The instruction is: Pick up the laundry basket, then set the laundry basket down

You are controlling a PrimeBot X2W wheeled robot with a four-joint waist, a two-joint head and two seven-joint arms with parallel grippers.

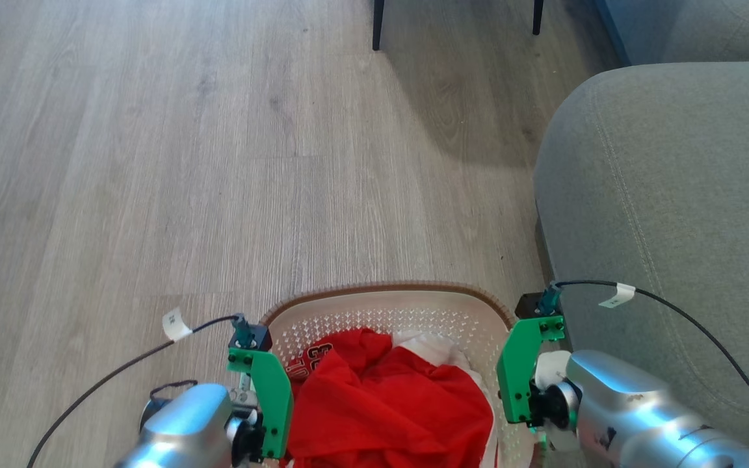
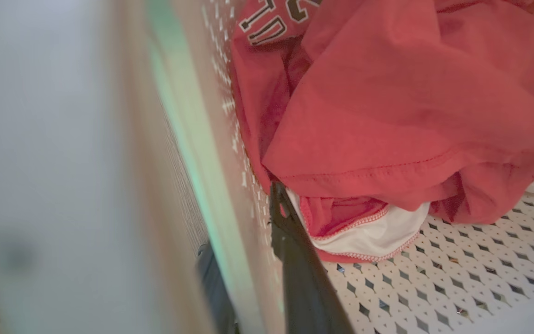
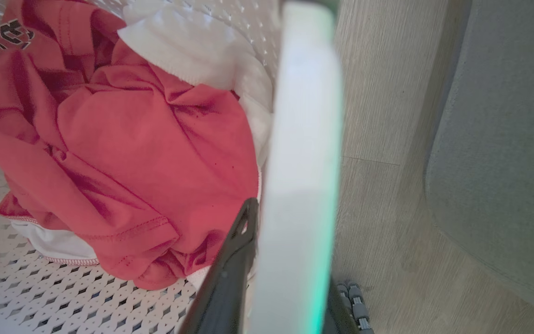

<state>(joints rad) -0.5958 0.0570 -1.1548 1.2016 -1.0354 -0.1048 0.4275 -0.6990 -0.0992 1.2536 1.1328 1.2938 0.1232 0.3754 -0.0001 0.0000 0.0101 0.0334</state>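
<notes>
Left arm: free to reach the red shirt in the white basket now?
Probably not: the left tool straddles the wall of the white perforated plastic laundry basket, seemingly clamped, though the crumpled red shirt lies beside its inner finger.

Head view looks steeply down; both wrist views peer closely into the laundry basket [image 1: 381,286].
</notes>
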